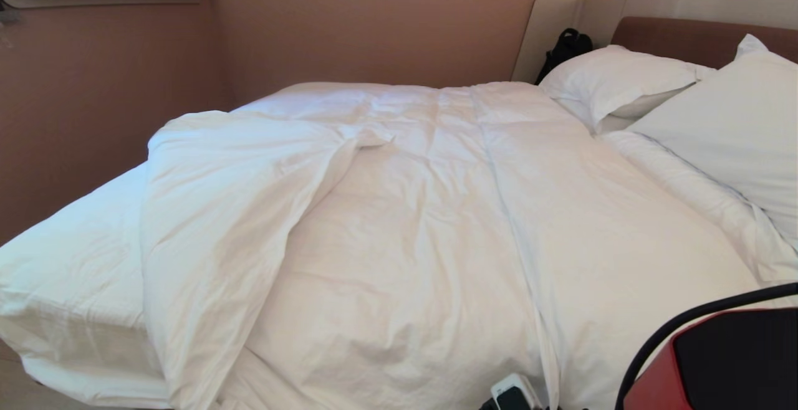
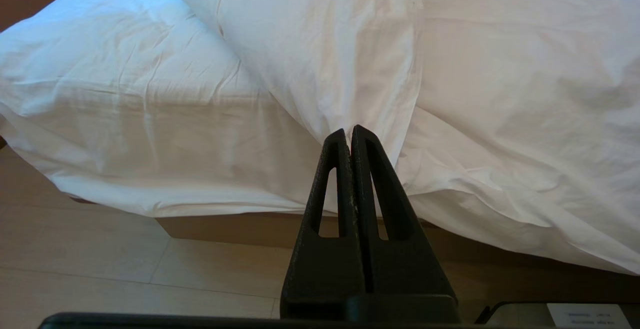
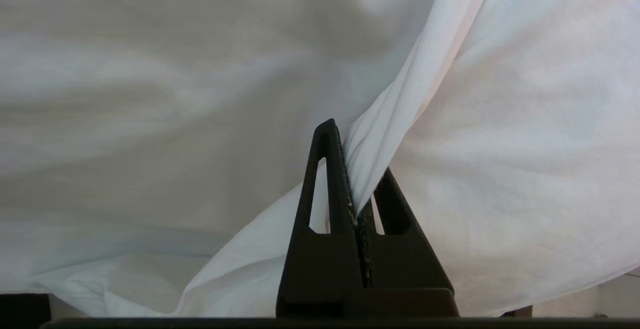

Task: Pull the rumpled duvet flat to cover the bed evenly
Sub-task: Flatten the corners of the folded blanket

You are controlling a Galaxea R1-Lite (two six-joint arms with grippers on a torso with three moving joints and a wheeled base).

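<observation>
The rumpled duvet (image 1: 399, 210) lies across the bed (image 1: 75, 260), its left part folded back on itself so that a strip of fitted sheet shows. My right gripper (image 3: 352, 144) is shut on a fold of the duvet (image 3: 500, 144), and the cloth rises taut from between the fingers. My left gripper (image 2: 348, 130) is shut with nothing in it. It hangs low in front of the bed's near corner, where the duvet (image 2: 500, 69) drapes over the sheet (image 2: 125, 109). Neither set of fingers shows in the head view.
Two white pillows (image 1: 623, 80) lean on the headboard (image 1: 686, 36) at the back right, with a black bag (image 1: 564, 48) beside them. A pink wall runs along the bed's far side. A red and black robot part (image 1: 717, 360) fills the lower right corner. Pale floor (image 2: 100, 269) lies below the plinth (image 2: 225, 226).
</observation>
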